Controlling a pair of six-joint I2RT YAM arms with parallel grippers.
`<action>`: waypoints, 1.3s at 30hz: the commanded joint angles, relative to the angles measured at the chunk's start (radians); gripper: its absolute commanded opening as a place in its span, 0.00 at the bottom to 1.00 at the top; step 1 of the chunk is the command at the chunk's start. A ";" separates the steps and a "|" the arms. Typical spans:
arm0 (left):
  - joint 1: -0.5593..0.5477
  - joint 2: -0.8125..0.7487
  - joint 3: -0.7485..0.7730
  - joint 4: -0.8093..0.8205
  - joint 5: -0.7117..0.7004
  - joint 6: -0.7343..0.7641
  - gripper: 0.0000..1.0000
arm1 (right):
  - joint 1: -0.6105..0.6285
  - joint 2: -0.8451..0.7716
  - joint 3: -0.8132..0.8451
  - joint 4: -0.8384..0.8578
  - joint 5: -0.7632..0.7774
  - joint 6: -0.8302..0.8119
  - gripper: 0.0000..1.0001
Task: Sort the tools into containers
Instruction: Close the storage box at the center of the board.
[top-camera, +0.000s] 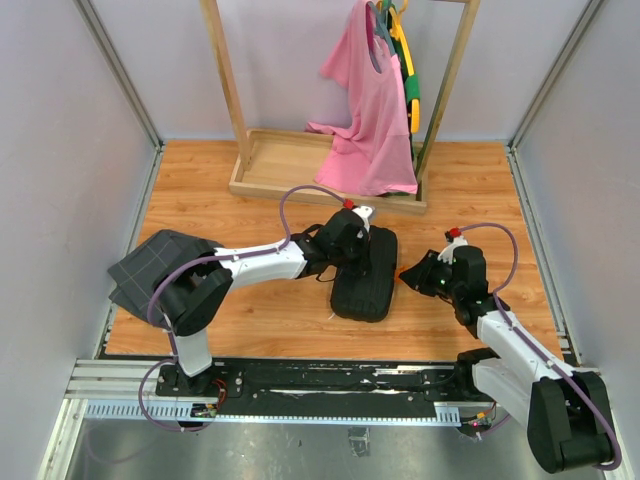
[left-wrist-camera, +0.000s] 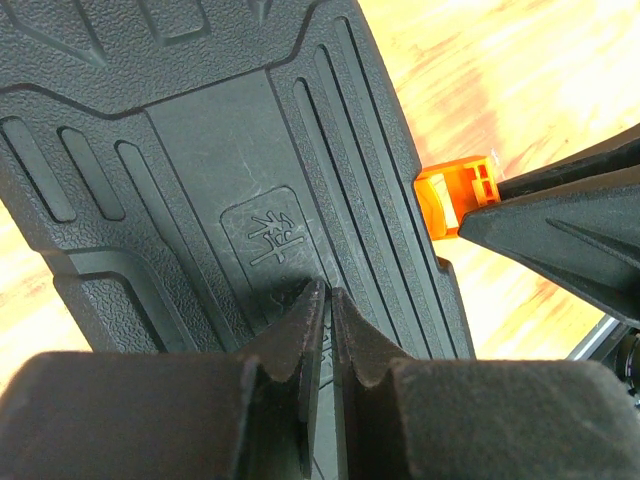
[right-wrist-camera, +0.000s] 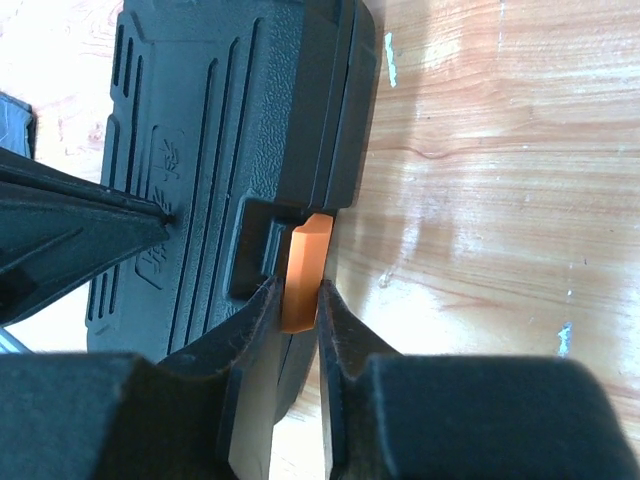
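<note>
Top: closed black case (top-camera: 365, 285) flat on counter (top-camera: 260, 315), centre, long axis near-far. Left wrist: left tool (left-wrist-camera: 325, 290) fingers together, tips on lid beside embossed character (left-wrist-camera: 265, 235), can't read it. Right wrist: right tool (right-wrist-camera: 298, 290) clamped on orange latch (right-wrist-camera: 305, 265)

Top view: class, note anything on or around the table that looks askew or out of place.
The dark grey grid fabric lies crooked at the table's left edge. The pink shirt sags onto the wooden tray's rim. The black case lies closed.
</note>
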 joint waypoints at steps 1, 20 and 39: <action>-0.024 0.091 -0.037 -0.145 -0.007 0.014 0.13 | 0.015 -0.006 0.041 0.114 -0.078 0.008 0.20; -0.035 0.109 -0.021 -0.147 0.000 0.012 0.13 | 0.035 0.070 0.058 0.192 -0.098 0.036 0.23; -0.038 0.118 -0.015 -0.148 -0.001 0.011 0.13 | 0.054 0.131 0.050 0.254 -0.121 0.052 0.31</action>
